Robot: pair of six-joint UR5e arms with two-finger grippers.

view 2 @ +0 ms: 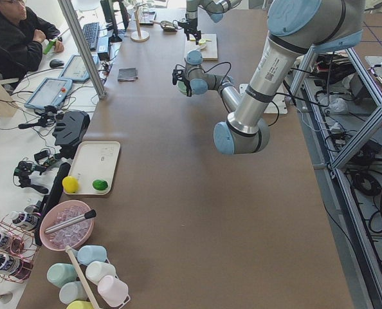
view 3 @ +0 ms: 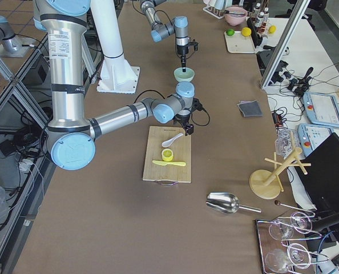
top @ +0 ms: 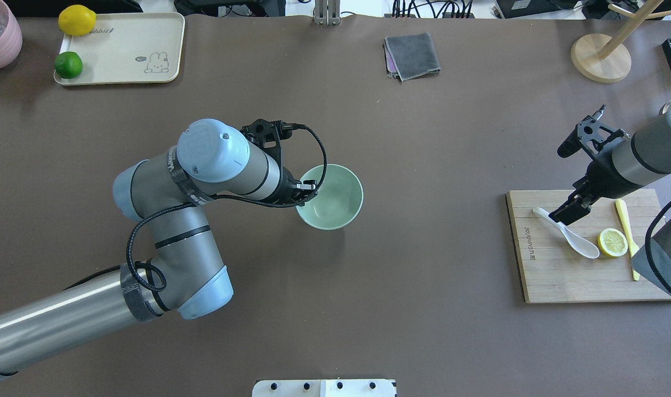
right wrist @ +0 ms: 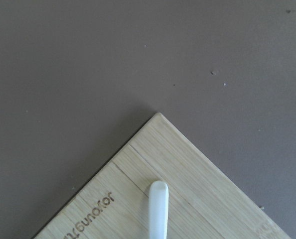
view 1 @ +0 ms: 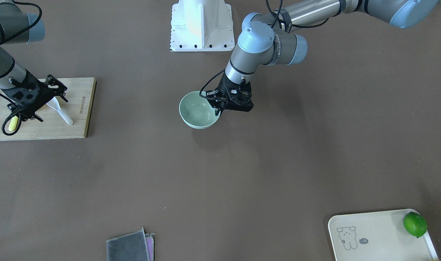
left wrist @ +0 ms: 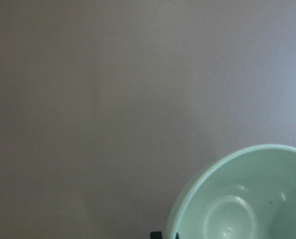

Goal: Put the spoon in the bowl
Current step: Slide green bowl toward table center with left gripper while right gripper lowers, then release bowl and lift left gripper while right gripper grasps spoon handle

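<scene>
The pale mint-green bowl (top: 335, 201) stands mid-table and also shows in the front view (view 1: 198, 114) and the left wrist view (left wrist: 247, 199). My left gripper (top: 306, 193) is shut on the bowl's rim on the robot's left side. The white soup spoon (top: 575, 240) lies flat on a bamboo cutting board (top: 567, 275), and its handle tip shows in the right wrist view (right wrist: 158, 209). My right gripper (top: 565, 213) hovers low over the spoon's handle. Its fingers are hidden in the wrist view, but the front view shows that it is open.
A lemon slice (top: 612, 242) and a yellow plastic knife (top: 626, 231) share the board. A cream tray (top: 125, 49) with a lemon (top: 76, 19) and a lime (top: 69, 64) is far left. A grey cloth (top: 412, 55) and a wooden stand (top: 600, 58) are at the far edge.
</scene>
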